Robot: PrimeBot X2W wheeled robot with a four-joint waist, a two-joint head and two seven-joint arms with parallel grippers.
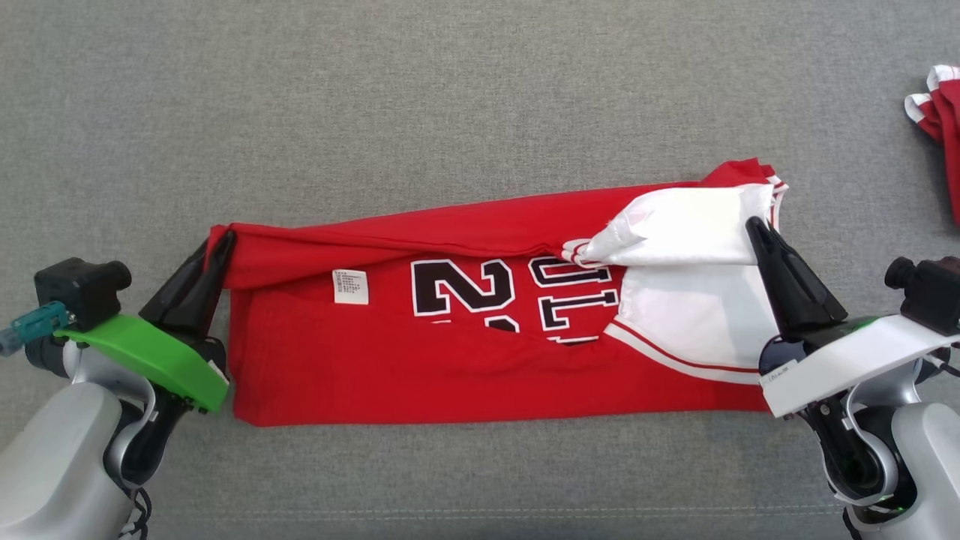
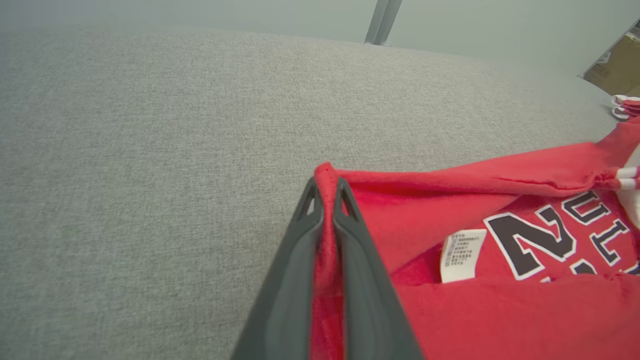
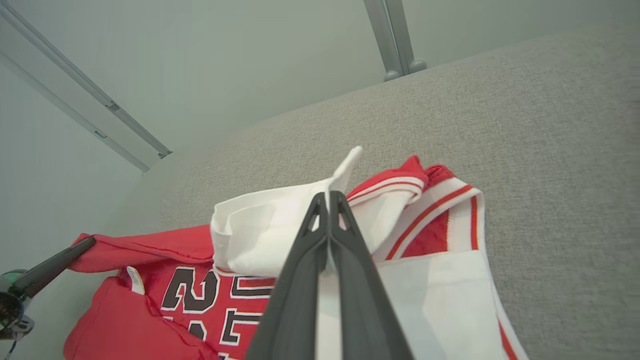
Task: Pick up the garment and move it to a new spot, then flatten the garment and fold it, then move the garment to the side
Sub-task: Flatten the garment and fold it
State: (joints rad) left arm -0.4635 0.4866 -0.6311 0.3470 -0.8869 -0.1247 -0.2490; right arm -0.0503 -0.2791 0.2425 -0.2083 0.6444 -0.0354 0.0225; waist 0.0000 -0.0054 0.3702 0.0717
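We are holding the red basketball jersey (image 1: 420, 375), stretched left to right across mid-frame on the grey cushion (image 1: 480, 97), our left gripper (image 1: 220, 246) clamped on its red left corner and our right gripper (image 1: 756, 227) on its white right flap.

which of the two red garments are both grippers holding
The large red sleeveless jersey with black white-outlined lettering: the left gripper pinches its red end, the right gripper its white end. The small bunched red piece with white trim lies apart, untouched.

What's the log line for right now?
step: folding; jersey: partly folded on grey cushion; left pincer: shut on jersey's red end; right pincer: shut on its white end
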